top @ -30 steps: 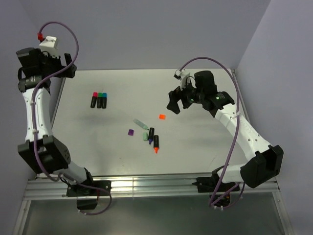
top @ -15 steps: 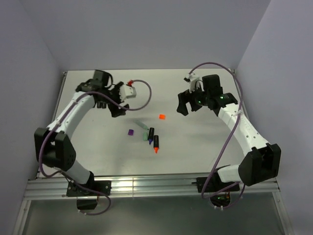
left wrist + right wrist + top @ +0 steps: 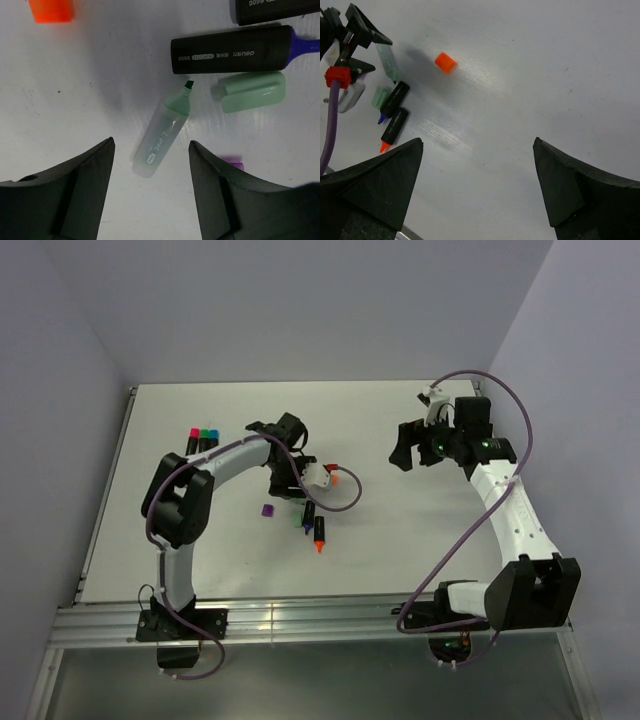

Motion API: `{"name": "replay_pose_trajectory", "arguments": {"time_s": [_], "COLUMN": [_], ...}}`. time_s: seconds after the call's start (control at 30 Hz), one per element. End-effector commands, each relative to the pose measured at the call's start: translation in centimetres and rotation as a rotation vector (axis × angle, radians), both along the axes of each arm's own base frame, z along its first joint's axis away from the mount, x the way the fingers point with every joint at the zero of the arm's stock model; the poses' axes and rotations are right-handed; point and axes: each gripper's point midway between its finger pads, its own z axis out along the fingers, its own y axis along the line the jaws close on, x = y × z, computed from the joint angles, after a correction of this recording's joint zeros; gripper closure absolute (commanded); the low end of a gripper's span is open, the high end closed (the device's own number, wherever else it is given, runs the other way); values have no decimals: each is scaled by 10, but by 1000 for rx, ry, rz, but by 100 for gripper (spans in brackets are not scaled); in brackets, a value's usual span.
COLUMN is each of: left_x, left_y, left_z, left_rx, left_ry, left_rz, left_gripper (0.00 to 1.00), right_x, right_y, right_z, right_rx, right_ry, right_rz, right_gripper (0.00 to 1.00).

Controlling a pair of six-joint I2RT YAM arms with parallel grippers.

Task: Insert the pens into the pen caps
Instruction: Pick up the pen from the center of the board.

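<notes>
The left gripper [image 3: 150,146] hangs just over the pale green pen [image 3: 162,135], jaws partly open either side of its frosted barrel and gripping nothing. The pen lies tilted on the table [image 3: 75,90], near its mint cap [image 3: 252,91] and a purple-tipped black marker [image 3: 232,48]. It looks light, stiff and slick, so I'd pinch it mid-barrel. The right gripper [image 3: 477,144] stands wide open and empty, well apart. A purple cap [image 3: 231,162] is half hidden behind one jaw, and another black marker [image 3: 270,10] is cut off.

I see a white tabletop [image 3: 240,560] with a faint sheen, closed in by pale lilac walls [image 3: 300,310] on three sides. A ribbed metal rail [image 3: 320,620] runs along its near edge.
</notes>
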Motion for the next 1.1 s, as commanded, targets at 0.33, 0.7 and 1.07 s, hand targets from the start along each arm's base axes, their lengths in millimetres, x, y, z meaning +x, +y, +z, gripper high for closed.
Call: {"name": "replay_pose_trajectory", "arguments": {"time_s": [0.33, 0.7, 1.07], "left_x": [-9, -15, 24], "left_y": [-12, 0, -58], "left_z": [-17, -43, 45], "left_rx": [105, 196, -118], "left_ry": [-49, 2, -11], "left_rz": [-173, -177, 68], "left_gripper": [38, 61, 100], "right_x": [-2, -5, 1], "right_y": [-14, -19, -14], "right_z": [-7, -4, 15], "right_rx": [26, 27, 70], "right_ry": [25, 19, -3], "right_rz": [-3, -14, 0], "right_gripper": [1, 1, 1]}}
